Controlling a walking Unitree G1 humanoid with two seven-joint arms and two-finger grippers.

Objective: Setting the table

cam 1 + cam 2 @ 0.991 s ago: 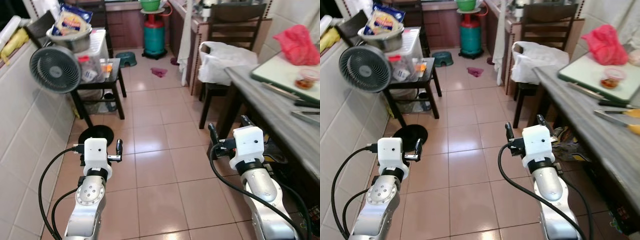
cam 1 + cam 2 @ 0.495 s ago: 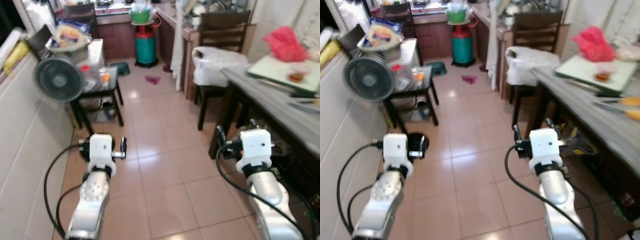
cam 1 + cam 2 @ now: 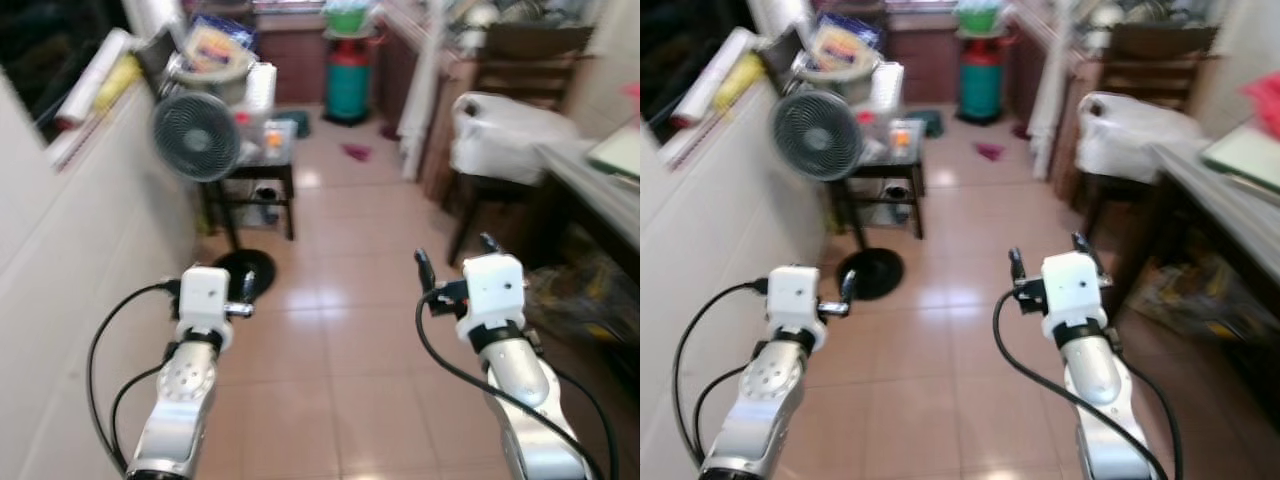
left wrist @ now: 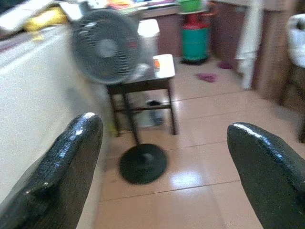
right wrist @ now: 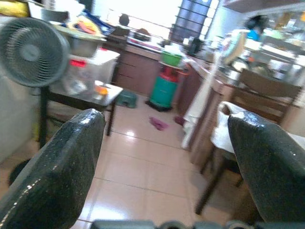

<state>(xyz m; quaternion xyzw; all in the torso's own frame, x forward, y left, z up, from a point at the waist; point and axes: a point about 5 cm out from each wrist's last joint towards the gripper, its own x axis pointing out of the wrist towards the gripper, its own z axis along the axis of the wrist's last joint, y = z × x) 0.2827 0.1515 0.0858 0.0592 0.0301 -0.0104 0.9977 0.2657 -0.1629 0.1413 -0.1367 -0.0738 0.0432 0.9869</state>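
Left eye view blurred, left gripper [image 3: 243, 296] and right gripper [image 3: 452, 262] held over the tan tiled floor [image 3: 340, 330], both sets of fingers spread apart and empty, grey standing fan [image 3: 196, 136] beside a small dark side surface [image 3: 262, 165], long grey stone surface [image 3: 1225, 205] at the right edge

You will find no legible text, label, brand or number in any view. The packet [image 3: 222, 45] above the fan [image 3: 196, 136] carries yellow and blue print, but motion blur leaves it unreadable. The green cylinder [image 3: 348, 88] shows no marking you can read.
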